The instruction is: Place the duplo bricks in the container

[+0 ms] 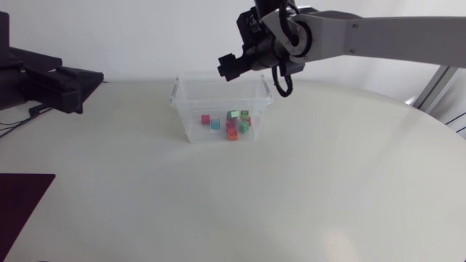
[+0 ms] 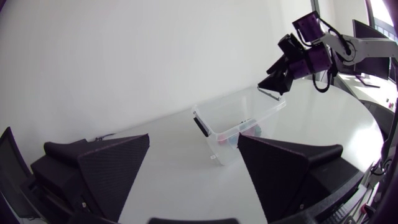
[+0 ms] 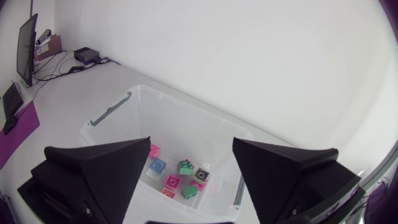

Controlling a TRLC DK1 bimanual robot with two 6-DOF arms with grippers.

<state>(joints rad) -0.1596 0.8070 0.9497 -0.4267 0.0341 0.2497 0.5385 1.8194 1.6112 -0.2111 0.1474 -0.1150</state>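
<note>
Broad black fingers of the right tool [image 3: 191,139] fill the near part of its own view, spread wide with nothing held. Between them, below, is the open container [image 3: 186,102], a clear box with a grey clip on each short side. Only this view looks straight in: the bricks [image 3: 180,177] lie loose on the container's floor, pink, blue and green, studs up. One has a dark face with a pale mark too small to read.

The left tool [image 2: 194,135] is also wide open and empty. It sits low over the desk [image 2: 174,155] and looks across at the container [image 2: 217,140] from one short end. A little colour from the bricks [image 2: 249,129] shows through the wall. The right tool [image 2: 277,81] hangs just above the far rim.

From above, the container [image 1: 191,127] stands on the far middle of the pale round desk [image 1: 291,189]. The bricks [image 1: 234,125] cluster in the container's near right part. The right tool [image 1: 233,67] hangs over its far rim, on an arm from the right. The left arm [image 1: 51,84] rests at the far left edge. A dark purple mat [image 1: 22,200] lies at the near left corner. A plain white wall stands behind the desk.
</note>
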